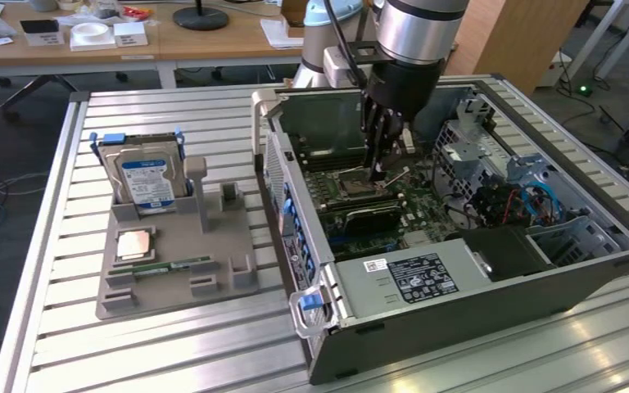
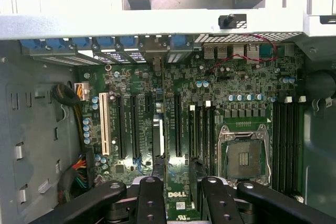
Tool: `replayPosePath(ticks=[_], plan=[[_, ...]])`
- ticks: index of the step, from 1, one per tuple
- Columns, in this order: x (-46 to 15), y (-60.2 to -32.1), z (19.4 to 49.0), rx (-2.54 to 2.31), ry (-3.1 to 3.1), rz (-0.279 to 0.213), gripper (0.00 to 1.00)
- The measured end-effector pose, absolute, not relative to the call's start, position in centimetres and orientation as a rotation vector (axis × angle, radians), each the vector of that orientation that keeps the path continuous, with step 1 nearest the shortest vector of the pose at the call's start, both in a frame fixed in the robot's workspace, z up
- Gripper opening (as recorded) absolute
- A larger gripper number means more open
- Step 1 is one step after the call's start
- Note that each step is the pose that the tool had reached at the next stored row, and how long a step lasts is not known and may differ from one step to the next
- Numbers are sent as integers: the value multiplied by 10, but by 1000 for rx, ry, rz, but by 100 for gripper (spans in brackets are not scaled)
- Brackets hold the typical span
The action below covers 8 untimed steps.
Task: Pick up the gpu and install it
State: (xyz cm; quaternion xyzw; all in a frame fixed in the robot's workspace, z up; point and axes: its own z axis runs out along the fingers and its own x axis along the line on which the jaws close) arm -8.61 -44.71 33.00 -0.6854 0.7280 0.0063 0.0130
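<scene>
The gpu (image 2: 157,135) stands on edge in a motherboard slot inside the open computer case (image 1: 292,188). The wrist view sees it edge-on, as a thin pale strip between the black slots. Its black cooler face (image 1: 365,216) shows low on the green board in the exterior view. My gripper (image 1: 378,173) hangs inside the case just above the board, between the card and the bare CPU socket (image 2: 244,156). Its fingers (image 2: 149,198) are apart and the board shows between them. My gripper (image 2: 178,169) holds nothing, and the card's edge runs close by one fingertip.
A grey parts tray (image 1: 173,286) lies on the slatted table at the exterior view's left. It holds an upright hard drive (image 1: 145,176), a small square chip (image 1: 134,244) and a memory stick (image 1: 167,266). The power supply (image 1: 424,278) and drive cage crowd the case's near end.
</scene>
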Motion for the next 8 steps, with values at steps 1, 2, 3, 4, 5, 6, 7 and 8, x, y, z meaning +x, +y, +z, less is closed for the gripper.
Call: replayPosePath(ticks=[1, 2, 3, 4, 5, 6, 7, 8], plan=[[-86, -447, 330, -2136, 2268, 20, 34], [-86, -447, 330, -2136, 2268, 20, 34], [-86, -447, 330, -2136, 2268, 20, 34], [-86, -447, 330, -2136, 2268, 20, 32], [-86, -447, 330, -2136, 2268, 20, 26], [-86, -447, 330, -2136, 2268, 20, 20], [-86, -447, 330, -2136, 2268, 20, 20], [-86, -447, 330, -2136, 2268, 20, 14]])
